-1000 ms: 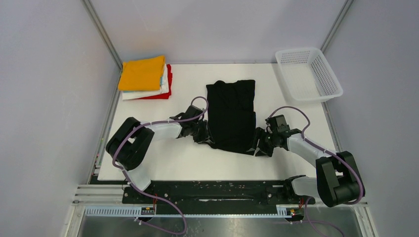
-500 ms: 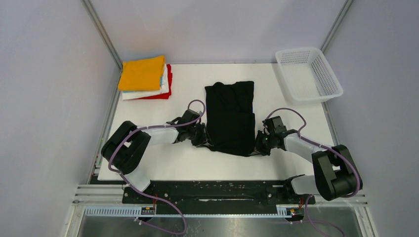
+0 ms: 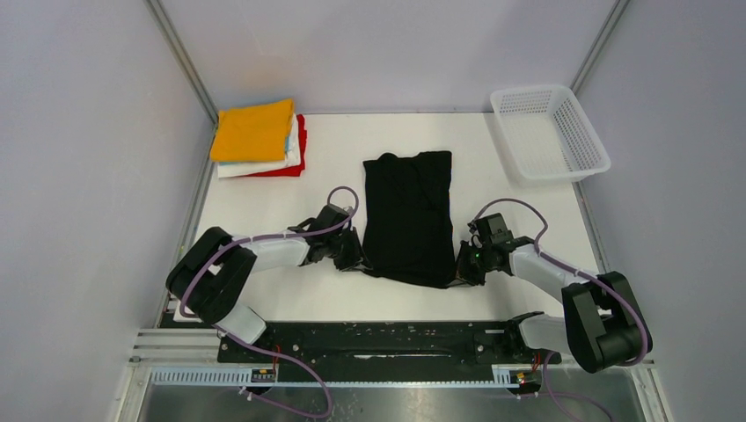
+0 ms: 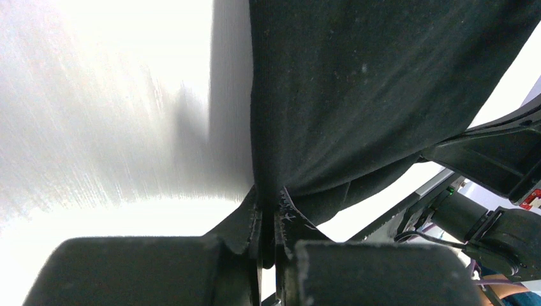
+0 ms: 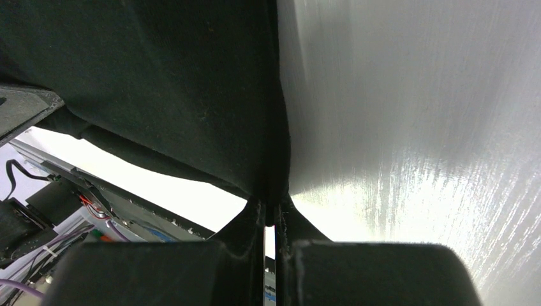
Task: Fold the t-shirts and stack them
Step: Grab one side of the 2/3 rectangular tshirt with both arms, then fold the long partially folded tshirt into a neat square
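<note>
Spread at centre of white table [image 3: 290, 294]: large plain black cloth t-shirt [image 3: 409, 215]. Near left corner pinched between closed fingers of left gripper [image 3: 353, 257]; near right corner pinched likewise by right gripper [image 3: 462, 268].

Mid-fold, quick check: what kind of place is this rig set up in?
Probably a lab test cell, not a home: a white table boxed in by plain grey panels on metal frame posts, holding a black t-shirt, a stack of folded t-shirts and a white mesh basket.
</note>
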Action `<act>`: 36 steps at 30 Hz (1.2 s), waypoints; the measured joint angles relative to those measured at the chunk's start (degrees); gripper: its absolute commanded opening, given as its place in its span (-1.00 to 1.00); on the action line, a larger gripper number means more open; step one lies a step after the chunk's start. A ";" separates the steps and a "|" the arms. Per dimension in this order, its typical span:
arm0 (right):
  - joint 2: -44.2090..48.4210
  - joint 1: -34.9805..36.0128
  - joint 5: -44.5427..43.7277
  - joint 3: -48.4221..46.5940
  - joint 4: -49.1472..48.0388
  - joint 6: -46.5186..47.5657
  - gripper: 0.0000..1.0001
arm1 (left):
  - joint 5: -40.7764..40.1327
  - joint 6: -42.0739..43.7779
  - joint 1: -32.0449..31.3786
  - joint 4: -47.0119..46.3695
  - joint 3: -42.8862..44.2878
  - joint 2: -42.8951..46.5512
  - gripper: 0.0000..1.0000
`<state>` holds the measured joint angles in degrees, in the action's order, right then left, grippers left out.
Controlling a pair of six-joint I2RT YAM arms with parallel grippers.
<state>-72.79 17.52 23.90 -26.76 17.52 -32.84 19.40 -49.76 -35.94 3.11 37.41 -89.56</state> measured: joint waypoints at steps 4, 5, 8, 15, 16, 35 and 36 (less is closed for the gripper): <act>2.64 0.07 1.73 0.83 1.99 1.14 -1.00 | -0.11 -0.07 -0.15 0.31 -1.92 2.14 -1.00; 4.00 0.07 2.16 0.98 3.15 1.51 -1.00 | -0.09 -0.13 -0.24 0.26 -2.80 3.04 -1.00; 9.35 0.13 4.17 1.36 6.84 2.58 -1.00 | -0.11 -0.94 -1.07 0.70 -6.12 7.17 -1.00; 25.94 1.62 8.20 1.64 17.57 3.45 -1.00 | -0.35 -4.00 -6.45 9.42 -9.79 23.67 -1.00; 28.22 1.62 8.63 1.53 18.56 3.43 -1.00 | -0.68 -4.15 -6.58 10.67 -9.70 26.01 -1.00; 13.00 -2.80 5.77 -19.45 8.41 -0.63 -1.00 | -9.14 3.45 5.84 21.16 18.38 15.65 -1.00; 11.56 -3.26 5.79 -20.41 7.91 -0.68 -1.00 | -8.85 3.98 6.64 21.18 20.31 13.25 -1.00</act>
<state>-61.23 14.26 29.69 -47.18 25.43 -33.52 10.55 -45.78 -29.30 24.29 57.71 -76.31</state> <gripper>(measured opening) 0.036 0.040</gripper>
